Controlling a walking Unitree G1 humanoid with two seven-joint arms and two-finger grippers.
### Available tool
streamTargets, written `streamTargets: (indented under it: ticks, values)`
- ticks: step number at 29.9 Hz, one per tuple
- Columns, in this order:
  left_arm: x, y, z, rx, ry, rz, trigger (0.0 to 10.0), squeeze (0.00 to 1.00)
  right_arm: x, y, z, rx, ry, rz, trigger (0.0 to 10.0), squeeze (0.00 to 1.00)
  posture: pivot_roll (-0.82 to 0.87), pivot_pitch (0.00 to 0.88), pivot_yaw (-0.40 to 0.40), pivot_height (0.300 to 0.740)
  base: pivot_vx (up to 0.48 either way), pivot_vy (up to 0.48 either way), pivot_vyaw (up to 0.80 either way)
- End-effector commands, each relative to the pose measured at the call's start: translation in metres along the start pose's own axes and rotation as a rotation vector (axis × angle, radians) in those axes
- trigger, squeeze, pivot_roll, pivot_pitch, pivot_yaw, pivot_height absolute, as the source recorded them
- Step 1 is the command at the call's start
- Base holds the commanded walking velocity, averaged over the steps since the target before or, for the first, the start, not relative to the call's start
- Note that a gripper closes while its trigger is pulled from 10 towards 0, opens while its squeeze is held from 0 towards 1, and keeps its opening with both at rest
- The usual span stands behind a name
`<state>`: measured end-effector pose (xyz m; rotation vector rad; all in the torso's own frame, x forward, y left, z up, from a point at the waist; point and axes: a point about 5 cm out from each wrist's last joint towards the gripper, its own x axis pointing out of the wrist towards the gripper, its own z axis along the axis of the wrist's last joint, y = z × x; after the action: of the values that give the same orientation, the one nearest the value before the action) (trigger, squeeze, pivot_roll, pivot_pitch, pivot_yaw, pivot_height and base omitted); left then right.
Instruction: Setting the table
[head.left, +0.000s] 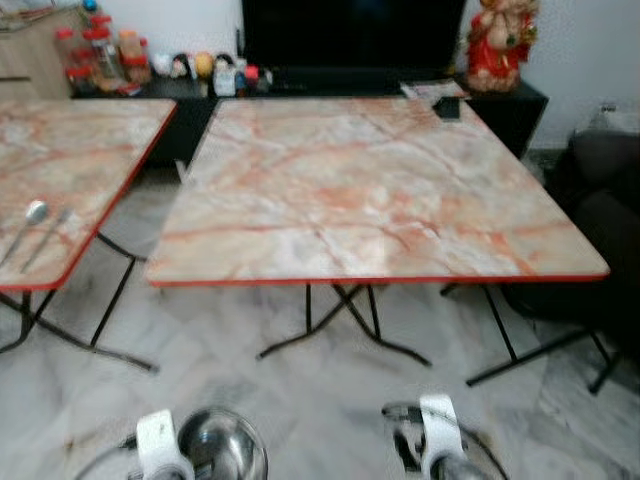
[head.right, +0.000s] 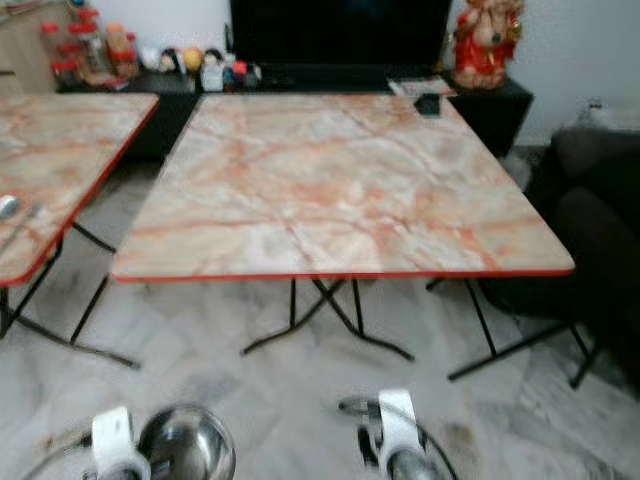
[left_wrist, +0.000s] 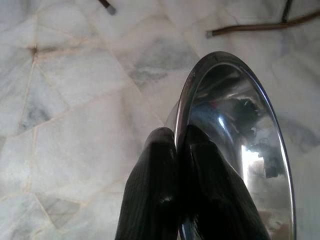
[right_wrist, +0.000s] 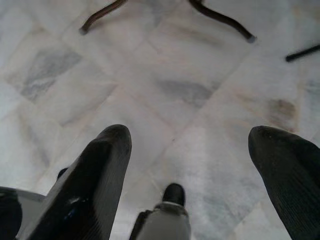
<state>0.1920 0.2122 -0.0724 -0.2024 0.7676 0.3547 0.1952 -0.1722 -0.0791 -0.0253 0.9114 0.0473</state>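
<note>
Left wrist view shows the left gripper (left_wrist: 176, 150) pinching the rim of a steel bowl (left_wrist: 235, 145), held low over the marble floor (left_wrist: 75, 100), short of the marble-topped table (head.left: 370, 190). Right gripper (right_wrist: 190, 150) hangs beside it, fingers spread wide. A spoon (head.left: 30, 222) lies on the neighbouring table (head.left: 80, 150).

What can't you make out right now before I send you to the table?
- Steel bowl: cut off by the bottom edge in the eye views; contents unclear.
- Cutlery on the left table: blurred, types uncertain.
- Small items on the TV cabinet: too blurred to identify.
</note>
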Motion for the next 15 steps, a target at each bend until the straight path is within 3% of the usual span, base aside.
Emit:
streamTargets:
  ticks: [1, 3, 9, 15]
  values:
    - [0.0013, -0.0027, 0.0048, 0.021, -0.013, -0.018, 10.0, 0.00, -0.0002, -0.0025, 0.0002, 0.012, -0.002, -0.009, 10.0, 0.00, -0.03, 0.000, 0.011, 0.731, 0.000, -0.270, 0.00]
    - [0.0015, -0.0027, 0.0049, 0.040, -0.010, -0.018, 10.0, 0.00, -0.0002, -0.0024, 0.0003, 0.014, -0.002, -0.010, 10.0, 0.00, -0.03, 0.000, 0.012, 0.731, 0.000, 0.000, 0.00]
    - [-0.0001, 0.0010, 0.0022, -0.019, -0.021, -0.012, 10.0, 0.00, -0.0006, -0.0036, -0.0010, 0.023, -0.001, -0.017, 10.0, 0.00, -0.03, 0.000, 0.009, 0.731, 0.000, 0.000, 0.00]
    - [-0.0001, 0.0013, 0.0010, 0.000, -0.008, -0.015, 10.0, 0.00, -0.0005, -0.0040, -0.0004, 0.024, -0.002, -0.019, 10.0, 0.00, -0.03, 0.000, 0.009, 0.731, 0.000, 0.000, 0.00]
